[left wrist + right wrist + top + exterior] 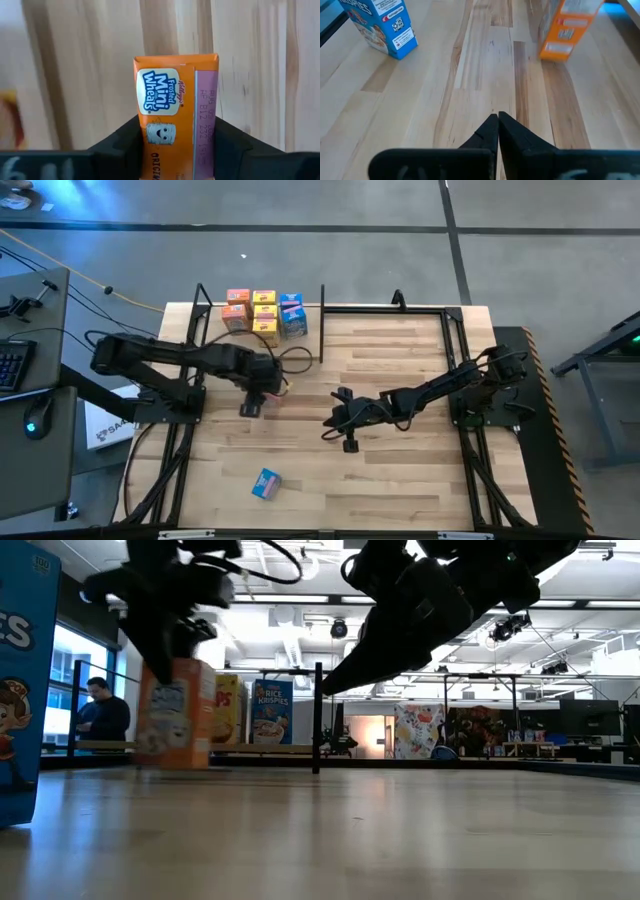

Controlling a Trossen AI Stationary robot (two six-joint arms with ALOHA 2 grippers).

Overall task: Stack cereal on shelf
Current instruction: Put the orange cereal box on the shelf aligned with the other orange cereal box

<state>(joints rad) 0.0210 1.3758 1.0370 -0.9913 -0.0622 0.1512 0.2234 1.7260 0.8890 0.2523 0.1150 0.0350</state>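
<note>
An orange cereal box [170, 115] marked Frosted Mini Wheats is held upright above the striped tabletop, left of the middle, with my left gripper [175, 150] shut on it from above. My right gripper [497, 125] is shut on nothing and hovers over the table's middle [340, 420]. A blue cereal box [266, 484] lies on the table near the front edge. Several more cereal boxes [264, 312], orange, yellow and blue, stand in the shelf [322, 320] at the far left. My left gripper pinches the orange box's two narrow sides [212, 137] between its two fingers, at the box's upper end. The fingers [120, 147] point down from above. The box stays upright [175, 715], and its lower end is clear of the table.
The shelf's black post [318, 715] stands just right of the stacked boxes. A black frame [450, 320] runs along the table's far and right edges. Bare wood lies between the two grippers and toward the near right. A person [100, 715] stands in the room beyond the table.
</note>
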